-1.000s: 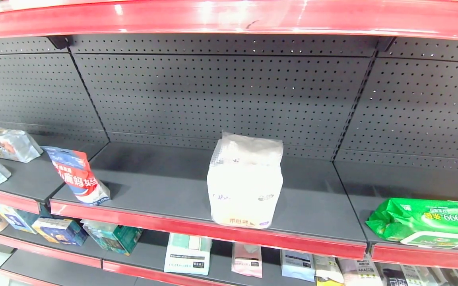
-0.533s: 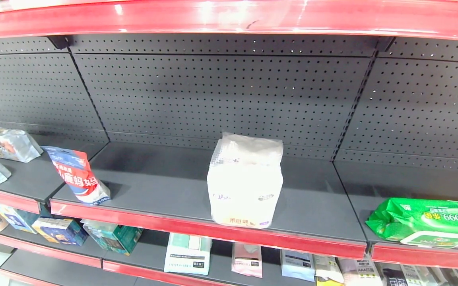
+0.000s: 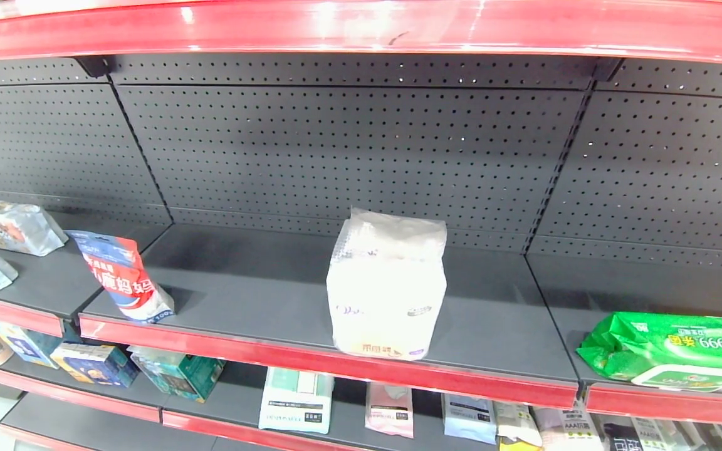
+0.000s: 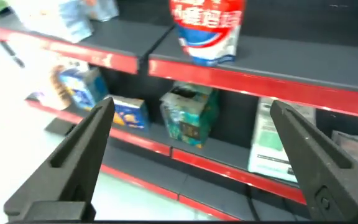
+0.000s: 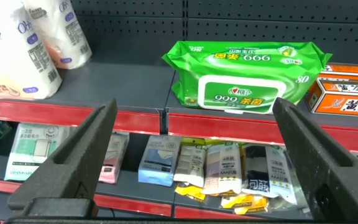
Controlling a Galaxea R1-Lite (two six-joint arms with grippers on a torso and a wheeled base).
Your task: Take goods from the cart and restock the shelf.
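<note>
Head view: the shelf (image 3: 261, 294), grey with a red front lip, stands before a perforated back panel (image 3: 348, 150). A white paper-roll pack (image 3: 387, 285) stands upright at the middle of the front edge. A red, white and blue pouch (image 3: 124, 275) leans at the left end of the same bay. A green wet-wipes pack (image 3: 674, 351) lies in the bay to the right, cut off by the frame. Two pale bags (image 3: 10, 225) lie in the far-left bay, partly out of frame. Goods on the lower shelf (image 3: 298, 401) are half hidden under the red lip.

Left wrist view: the left gripper (image 4: 191, 109) hangs before the shelf front with its fingers spread wide and nothing between them. The pouch's top is cropped, and a teal box (image 4: 190, 115) below it is blurred.

Right wrist view: the right gripper (image 5: 194, 106) is likewise spread wide, holding nothing, facing the wet-wipes pack. An orange box (image 5: 347, 93) just beside that pack is cut off.
</note>
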